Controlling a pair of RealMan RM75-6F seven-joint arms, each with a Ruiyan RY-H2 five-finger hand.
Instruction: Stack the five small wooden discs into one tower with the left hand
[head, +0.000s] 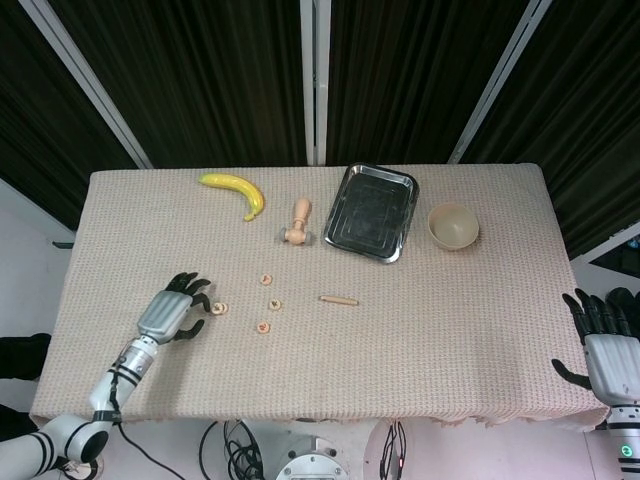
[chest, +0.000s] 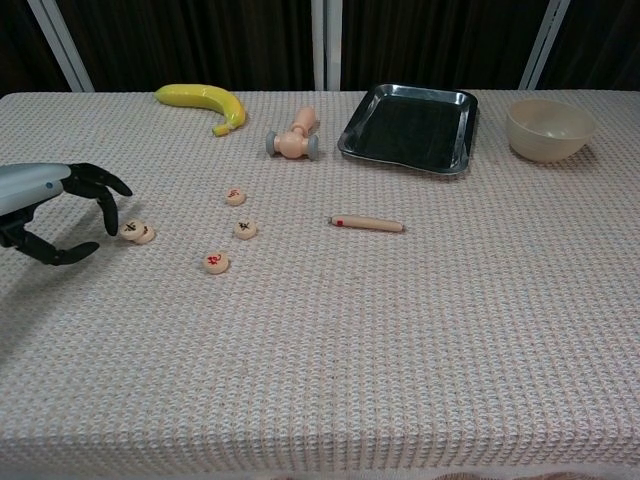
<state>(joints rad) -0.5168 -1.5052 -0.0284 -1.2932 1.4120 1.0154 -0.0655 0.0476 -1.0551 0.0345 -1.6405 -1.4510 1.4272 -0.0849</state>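
Small wooden discs lie on the woven cloth. Two overlapping discs sit at the left; three single discs lie to their right, seen in the head view as discs. My left hand hovers just left of the overlapping pair, fingers curved and apart, fingertips close to the pair, holding nothing. My right hand hangs off the table's right edge, fingers spread, empty.
A banana lies at the back left. A wooden mallet-like toy, a steel tray and a beige bowl line the back. A wooden stick lies mid-table.
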